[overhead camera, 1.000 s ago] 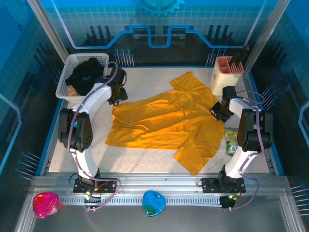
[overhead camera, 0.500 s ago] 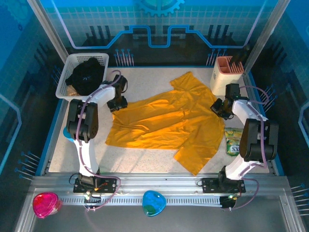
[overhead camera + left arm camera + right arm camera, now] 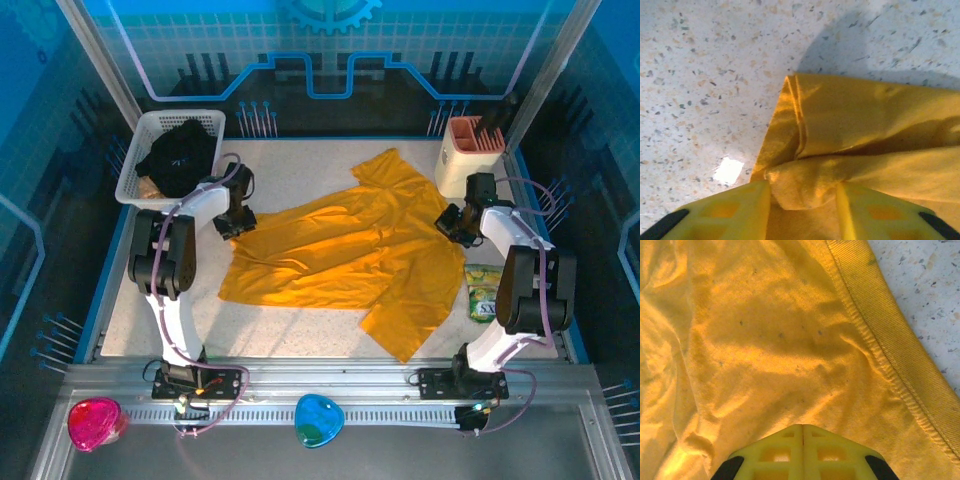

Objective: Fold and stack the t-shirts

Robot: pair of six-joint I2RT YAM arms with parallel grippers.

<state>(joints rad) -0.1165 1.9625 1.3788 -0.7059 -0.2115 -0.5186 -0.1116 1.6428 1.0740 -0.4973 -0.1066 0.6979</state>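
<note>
The golden-yellow t-shirt (image 3: 340, 255) lies spread and wrinkled across the middle of the table. The black t-shirt (image 3: 178, 155) sits bunched in the white mesh basket (image 3: 140, 188) at the back left. My left gripper (image 3: 232, 222) is down at the yellow shirt's left corner. Its fingers stand apart, and a bunched fold of the yellow t-shirt (image 3: 805, 185) fills the gap between them. My right gripper (image 3: 456, 222) is at the shirt's right edge, near the ribbed collar band (image 3: 880, 330). Its fingers are pressed together above the yellow cloth (image 3: 770, 340), with nothing between them.
A pink holder (image 3: 470, 148) with dark tools stands at the back right. A green packet (image 3: 480, 290) lies by the right edge, beside the right arm. A pink container (image 3: 95, 422) and a blue one (image 3: 318, 420) sit on the front rail.
My left gripper has moved toward me and left, down to the shirt's left corner. My right gripper shifted slightly back a second ago and has held still since.
</note>
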